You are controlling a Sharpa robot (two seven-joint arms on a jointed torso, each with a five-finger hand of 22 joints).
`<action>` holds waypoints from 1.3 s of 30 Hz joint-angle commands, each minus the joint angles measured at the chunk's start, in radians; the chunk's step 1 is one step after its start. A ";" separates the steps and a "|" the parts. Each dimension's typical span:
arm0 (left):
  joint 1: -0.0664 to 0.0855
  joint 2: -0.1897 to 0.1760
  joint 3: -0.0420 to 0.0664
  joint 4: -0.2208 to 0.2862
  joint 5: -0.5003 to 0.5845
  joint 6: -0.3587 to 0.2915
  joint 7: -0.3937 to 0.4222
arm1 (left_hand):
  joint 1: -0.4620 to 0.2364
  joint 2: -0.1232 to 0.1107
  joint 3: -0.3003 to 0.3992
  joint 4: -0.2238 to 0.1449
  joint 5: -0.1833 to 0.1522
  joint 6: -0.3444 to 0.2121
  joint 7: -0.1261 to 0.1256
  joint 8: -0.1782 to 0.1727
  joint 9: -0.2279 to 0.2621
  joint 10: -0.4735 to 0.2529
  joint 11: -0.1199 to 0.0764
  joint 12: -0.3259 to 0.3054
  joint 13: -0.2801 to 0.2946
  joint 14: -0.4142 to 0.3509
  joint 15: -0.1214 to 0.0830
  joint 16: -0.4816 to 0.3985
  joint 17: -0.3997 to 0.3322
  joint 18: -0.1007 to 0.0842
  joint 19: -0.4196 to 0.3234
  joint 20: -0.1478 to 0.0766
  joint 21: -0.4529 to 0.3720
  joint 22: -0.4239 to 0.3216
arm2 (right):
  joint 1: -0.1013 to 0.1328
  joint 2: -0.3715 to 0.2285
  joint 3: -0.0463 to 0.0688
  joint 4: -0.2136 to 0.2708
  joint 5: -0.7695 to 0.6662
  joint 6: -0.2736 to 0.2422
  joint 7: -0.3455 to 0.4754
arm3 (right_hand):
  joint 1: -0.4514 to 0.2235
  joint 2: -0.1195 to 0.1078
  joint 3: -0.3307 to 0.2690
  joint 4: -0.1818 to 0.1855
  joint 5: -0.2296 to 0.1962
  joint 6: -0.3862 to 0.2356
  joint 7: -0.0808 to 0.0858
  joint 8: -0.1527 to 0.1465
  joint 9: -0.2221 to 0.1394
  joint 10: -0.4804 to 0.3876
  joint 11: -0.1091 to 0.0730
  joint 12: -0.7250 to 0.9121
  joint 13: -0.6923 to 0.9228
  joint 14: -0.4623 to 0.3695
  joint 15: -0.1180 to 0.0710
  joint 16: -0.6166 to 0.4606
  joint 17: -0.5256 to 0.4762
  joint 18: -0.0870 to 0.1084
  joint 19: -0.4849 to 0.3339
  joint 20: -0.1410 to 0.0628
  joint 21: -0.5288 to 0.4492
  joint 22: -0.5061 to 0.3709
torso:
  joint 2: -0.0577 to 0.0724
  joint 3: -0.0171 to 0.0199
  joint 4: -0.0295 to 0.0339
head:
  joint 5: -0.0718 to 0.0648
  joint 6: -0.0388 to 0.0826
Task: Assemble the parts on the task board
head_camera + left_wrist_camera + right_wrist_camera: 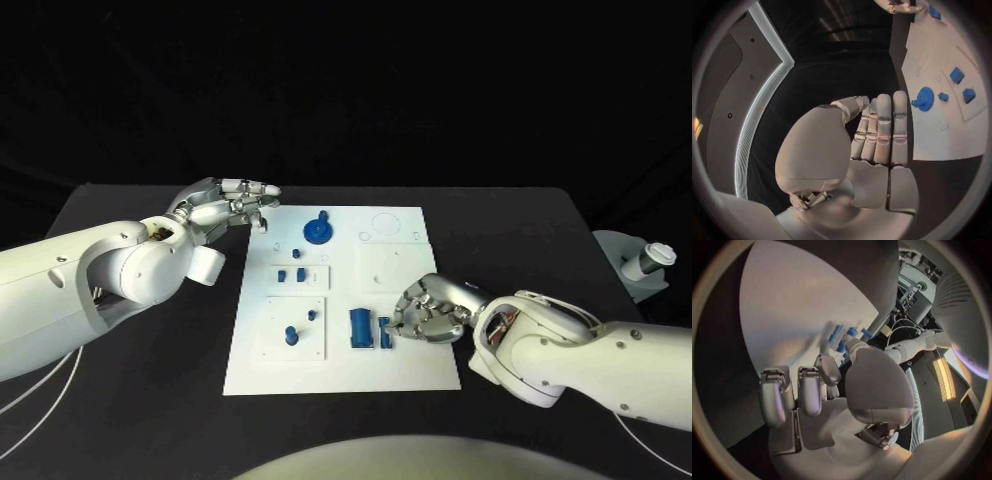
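Note:
The white task board [411,370] lies in the middle of the black table. A round blue part [316,232] stands near its far edge, with three small blue parts [290,273] below it and two more [299,326] on the near left panel. A blue cylinder [359,328] lies beside a small blue piece [387,336]. My right hand [430,312] hovers over the board with curled fingers, thumb tip [853,346] right against the small blue piece [844,346]; whether it grips it is unclear. My left hand [231,205] hovers off the board's far left corner, fingers [882,127] straight, holding nothing.
A white and grey fixture [642,262] stands at the table's right edge. Bare black table [144,400] runs left and in front of the board. The left wrist view shows the board [936,135] with the round blue part [923,98] just beyond my fingertips.

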 commanded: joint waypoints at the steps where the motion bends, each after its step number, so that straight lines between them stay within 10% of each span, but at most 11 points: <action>1: -0.001 0.008 -0.001 -0.008 0.015 -0.020 0.053 | 0.000 0.003 0.004 0.000 0.003 -0.004 0.001 -0.006 -0.001 -0.005 0.000 0.006 -0.001 -0.005 0.000 0.001 -0.002 0.014 -0.007 0.003 0.005 0.001 | 0.038 -0.003 0.003 -0.040 0.254 -0.066 0.246 | 0.022 -0.002 -0.010 -0.004 0.015 -0.027 0.010 -0.014 -0.004 -0.026 0.009 -0.046 -0.008 0.059 0.014 -0.016 0.057 0.004 0.075 0.012 -0.053 0.238 | -0.013 -0.0019 -0.0012 | -0.004 0.015; 8: -0.003 0.026 -0.003 -0.047 0.074 -0.068 0.138 | -0.042 -0.010 -0.014 0.024 -0.004 -0.006 -0.003 -0.006 -0.001 -0.005 -0.002 0.015 -0.003 -0.009 0.004 0.003 -0.005 0.012 -0.019 0.010 -0.006 -0.003 | 0.121 0.033 0.003 -0.193 0.633 -0.050 0.455 | 0.050 0.004 -0.031 -0.004 0.029 -0.070 0.029 -0.033 -0.008 -0.086 0.025 -0.152 -0.064 0.044 0.029 -0.050 0.003 0.025 0.036 0.027 -0.155 0.206 | -0.041 -0.0063 0.0026 | -0.010 0.054; 13: -0.009 0.052 -0.003 -0.102 0.117 -0.100 0.178 | -0.082 -0.034 -0.039 0.058 -0.007 -0.032 0.005 -0.014 -0.003 -0.046 0.008 -0.008 -0.022 -0.106 0.025 -0.060 -0.035 0.007 -0.077 0.025 -0.080 -0.042 | 0.146 0.118 0.005 -0.361 0.897 -0.005 0.584 | 0.126 0.033 -0.028 -0.012 0.028 -0.144 0.070 -0.070 -0.018 -0.311 0.064 -0.515 -0.286 -0.105 0.065 -0.293 -0.332 0.115 -0.181 0.060 -0.678 0.020 | -0.061 -0.0082 0.0006 | -0.006 0.109; 14: -0.011 0.062 -0.003 -0.120 0.128 -0.108 0.187 | -0.084 -0.036 -0.039 0.061 -0.007 -0.035 0.007 -0.016 -0.003 -0.051 0.010 -0.012 -0.025 -0.118 0.027 -0.069 -0.039 0.006 -0.084 0.027 -0.087 -0.046 | 0.149 0.142 0.007 -0.405 0.936 0.012 0.608 | 0.150 0.042 -0.014 -0.018 0.015 -0.173 0.083 -0.084 -0.027 -0.371 0.079 -0.557 -0.314 -0.208 0.077 -0.433 -0.503 0.156 -0.312 0.071 -0.962 -0.089 | -0.063 -0.0083 0.0003 | -0.006 0.122; 21: -0.026 0.139 0.000 -0.250 0.178 -0.151 0.233 | -0.080 -0.047 -0.060 0.104 -0.013 -0.107 -0.006 -0.033 -0.018 -0.095 0.071 -0.120 -0.114 -0.305 0.110 -0.405 -0.187 -0.024 -0.290 0.115 -0.444 -0.265 | 0.155 0.286 0.019 -0.660 1.081 0.108 0.710 | 0.201 0.050 0.052 -0.012 -0.040 -0.184 0.132 -0.156 -0.111 -0.453 0.143 -0.885 -0.726 -0.532 0.178 -0.927 -0.810 0.166 -0.518 0.159 -1.343 -0.410 | -0.083 -0.0031 0.0023 | 0.001 0.188; 25: -0.035 0.186 0.001 -0.318 0.189 -0.160 0.245 | -0.054 -0.035 -0.089 0.120 -0.011 -0.126 -0.021 -0.034 -0.039 -0.112 0.072 -0.209 -0.184 -0.359 0.140 -0.598 -0.253 -0.017 -0.352 0.170 -0.648 -0.410 | 0.151 0.351 0.024 -0.773 1.119 0.146 0.742 | 0.204 0.050 0.067 -0.028 -0.044 -0.176 0.137 -0.191 -0.157 -0.425 0.168 -0.969 -0.900 -0.536 0.200 -1.090 -0.915 0.177 -0.513 0.199 -1.456 -0.572 | -0.092 -0.0002 0.0042 | 0.006 0.208; 31: -0.046 0.238 0.003 -0.380 0.184 -0.157 0.244 | -0.032 -0.026 -0.109 0.129 -0.009 -0.109 -0.023 -0.040 -0.063 -0.074 0.079 -0.284 -0.186 -0.363 0.144 -0.721 -0.291 -0.030 -0.329 0.168 -0.742 -0.493 | 0.136 0.401 0.029 -0.856 1.140 0.175 0.765 | 0.199 0.058 0.073 -0.046 -0.042 -0.166 0.137 -0.210 -0.191 -0.416 0.171 -1.017 -1.013 -0.531 0.212 -1.180 -0.983 0.169 -0.541 0.213 -1.480 -0.704 | -0.096 0.0078 0.0096 | 0.011 0.223; 32: -0.044 0.231 0.001 -0.371 0.165 -0.144 0.210 | -0.452 0.176 -0.585 -0.032 -0.271 -0.944 -0.184 -0.182 -0.383 -0.985 -0.113 -0.457 -0.249 -1.072 -0.036 -1.076 -0.415 -0.170 -0.949 -0.123 -0.903 -0.708 | 0.140 0.394 0.028 -0.846 1.086 0.107 0.705 | -0.200 0.197 -0.287 -0.288 -0.186 -1.019 -0.068 -0.346 -0.640 -0.726 0.009 -1.081 -1.308 -1.467 0.082 -1.493 -1.307 -0.014 -1.464 -0.024 -1.539 -1.308 | -0.092 0.0025 0.0058 | 0.009 0.217; 33: -0.044 0.231 0.001 -0.370 0.164 -0.145 0.210 | -0.454 0.176 -0.585 -0.032 -0.271 -0.944 -0.184 -0.182 -0.383 -0.985 -0.113 -0.457 -0.249 -1.072 -0.036 -1.076 -0.415 -0.170 -0.949 -0.123 -0.903 -0.708 | 0.140 0.394 0.029 -0.845 1.086 0.107 0.705 | -0.204 0.197 -0.287 -0.288 -0.186 -1.019 -0.068 -0.346 -0.640 -0.727 0.009 -1.081 -1.308 -1.467 0.082 -1.493 -1.307 -0.014 -1.464 -0.024 -1.539 -1.308 | -0.093 0.0028 0.0055 | 0.010 0.217; 34: -0.045 0.230 0.002 -0.367 0.164 -0.148 0.211 | -0.476 0.176 -0.585 -0.032 -0.271 -0.944 -0.184 -0.182 -0.383 -0.985 -0.113 -0.457 -0.249 -1.072 -0.036 -1.076 -0.415 -0.170 -0.949 -0.123 -0.903 -0.708 | 0.139 0.393 0.029 -0.842 1.088 0.104 0.706 | -0.228 0.197 -0.287 -0.288 -0.186 -1.019 -0.068 -0.346 -0.640 -1.429 0.009 -1.081 -1.308 -1.467 0.082 -1.493 -1.307 -0.014 -1.464 -0.024 -1.539 -1.308 | -0.094 0.0035 0.0047 | 0.011 0.217; 39: -0.062 0.214 0.012 -0.316 0.154 -0.200 0.217 | -0.645 0.176 -0.585 -0.032 -0.271 -0.944 -0.184 -0.182 -0.383 -0.985 -0.113 -0.457 -0.249 -1.072 -0.036 -1.076 -0.415 -0.170 -0.949 -0.123 -0.903 -0.708 | 0.128 0.382 0.043 -0.790 1.106 0.065 0.716 | -0.396 0.197 -0.287 -0.288 -0.186 -1.019 -0.068 -0.346 -0.640 -1.429 0.009 -1.081 -1.308 -1.467 0.082 -1.493 -1.307 -0.014 -1.464 -0.024 -1.539 -1.308 | -0.110 0.0165 -0.0089 | 0.037 0.217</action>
